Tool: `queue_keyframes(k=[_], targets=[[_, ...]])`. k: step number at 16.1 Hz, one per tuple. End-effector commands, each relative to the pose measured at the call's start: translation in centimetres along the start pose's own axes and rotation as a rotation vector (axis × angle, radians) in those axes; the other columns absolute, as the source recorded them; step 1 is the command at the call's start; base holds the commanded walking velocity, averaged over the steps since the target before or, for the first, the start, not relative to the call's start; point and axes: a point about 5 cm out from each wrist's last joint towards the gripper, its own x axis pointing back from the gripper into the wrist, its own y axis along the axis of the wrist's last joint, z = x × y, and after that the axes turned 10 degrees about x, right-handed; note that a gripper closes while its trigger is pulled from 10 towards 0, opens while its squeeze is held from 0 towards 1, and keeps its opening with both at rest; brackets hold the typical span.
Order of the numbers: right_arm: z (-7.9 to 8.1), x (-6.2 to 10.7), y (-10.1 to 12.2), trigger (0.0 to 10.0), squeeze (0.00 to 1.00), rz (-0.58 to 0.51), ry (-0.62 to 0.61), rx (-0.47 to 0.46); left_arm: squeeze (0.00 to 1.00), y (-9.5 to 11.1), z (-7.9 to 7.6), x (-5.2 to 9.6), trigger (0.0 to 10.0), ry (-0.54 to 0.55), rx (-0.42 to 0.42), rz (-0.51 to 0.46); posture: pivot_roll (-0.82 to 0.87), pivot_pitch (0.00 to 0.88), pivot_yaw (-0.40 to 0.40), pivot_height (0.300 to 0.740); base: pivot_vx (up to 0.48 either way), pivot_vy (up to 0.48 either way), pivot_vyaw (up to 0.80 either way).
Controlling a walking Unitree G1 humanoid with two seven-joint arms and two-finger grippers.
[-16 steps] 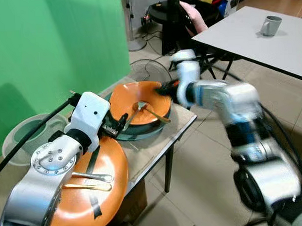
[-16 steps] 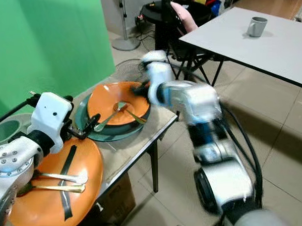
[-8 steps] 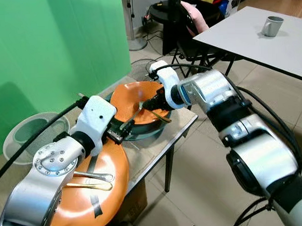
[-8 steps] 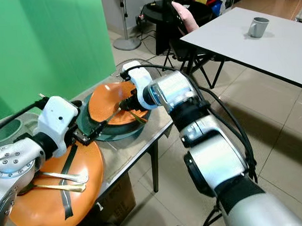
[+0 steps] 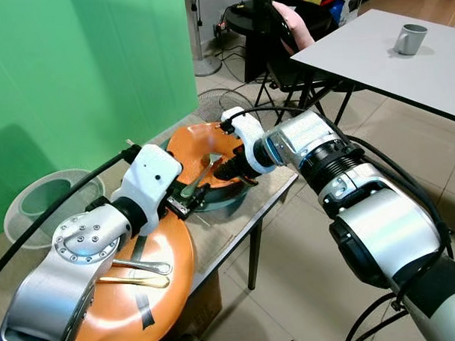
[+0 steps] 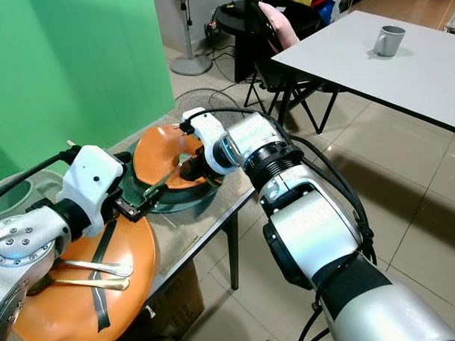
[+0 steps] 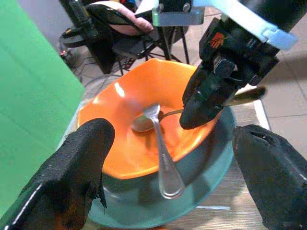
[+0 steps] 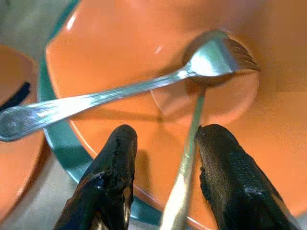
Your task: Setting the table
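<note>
An orange bowl [image 5: 204, 145] sits on a teal plate [image 7: 211, 167] on a small metal table. In the bowl lie a silver fork [image 8: 96, 103] and a gold utensil [image 8: 189, 143], their heads crossing. My right gripper [image 5: 231, 169] reaches into the bowl from the right. It is open, and the gold handle runs between its fingers [image 8: 112, 182], close to one of them. My left gripper [image 5: 192, 198] hovers wide open at the plate's near rim, pointing along the fork's handle [image 7: 160, 153].
A large orange plate [image 5: 166, 244] with black tape strips, a silver spoon [image 5: 137, 266] and a gold spoon [image 5: 134, 281] lies at the near left under my left arm. The table edge [image 5: 266, 203] drops to tiled floor. A white table with a grey mug [image 5: 410, 38] stands at the far right.
My right arm has swung down from the bowl's far rim into the bowl, its fingers now around the gold handle. My left gripper has crept a little closer to the plate.
</note>
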Motion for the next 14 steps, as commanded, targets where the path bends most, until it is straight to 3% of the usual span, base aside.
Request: queue_keyframes(k=[1, 2, 3, 4, 5, 6, 14], targets=[[0.0, 0.17, 0.55, 10.0, 0.0, -0.001, -0.016, 0.009, 0.0, 0.05, -0.19, -0.11, 10.0, -0.021, -0.008, 0.006, -0.07, 0.01, 0.023, 0.74, 0.0, 0.0, 0.0], [-0.02, -0.04, 0.27, 7.2, 0.0, 0.0, -0.012, -0.021, 0.0, 0.07, -0.2, -0.13, 10.0, -0.027, -0.008, 0.005, -0.08, 0.006, 0.023, 0.74, 0.0, 0.0, 0.0], [-0.06, -0.11, 0.16, 6.9, 0.0, -0.002, -0.012, -0.034, 0.0, 0.11, -0.18, -0.16, 10.0, -0.029, -0.009, 0.005, -0.08, 0.006, 0.023, 0.74, 0.0, 0.0, 0.0], [-0.07, -0.16, 0.11, 4.1, 0.0, -0.003, -0.011, -0.04, 0.0, 0.15, -0.16, -0.18, 10.0, -0.03, -0.009, 0.004, -0.08, 0.005, 0.024, 0.74, 0.0, 0.0, 0.0], [-0.07, -0.24, 0.06, 2.8, 0.0, -0.006, -0.006, -0.049, 0.0, 0.21, -0.12, -0.22, 10.0, -0.032, -0.009, 0.003, -0.08, 0.004, 0.025, 0.74, 0.0, 0.0, 0.0], [-0.11, -0.31, 0.01, 0.0, 0.0, -0.007, -0.009, -0.05, 0.0, 0.26, -0.12, -0.23, 10.0, -0.036, -0.009, 0.003, -0.08, 0.003, 0.026, 0.74, 0.0, 0.0, 0.0], [-0.09, -0.22, 0.46, 0.0, 0.0, 0.024, -0.025, 0.015, 0.0, 0.46, 0.11, -0.32, 10.0, -0.044, -0.019, 0.001, -0.08, 0.0, 0.018, 0.74, 0.0, 0.0, 0.0]])
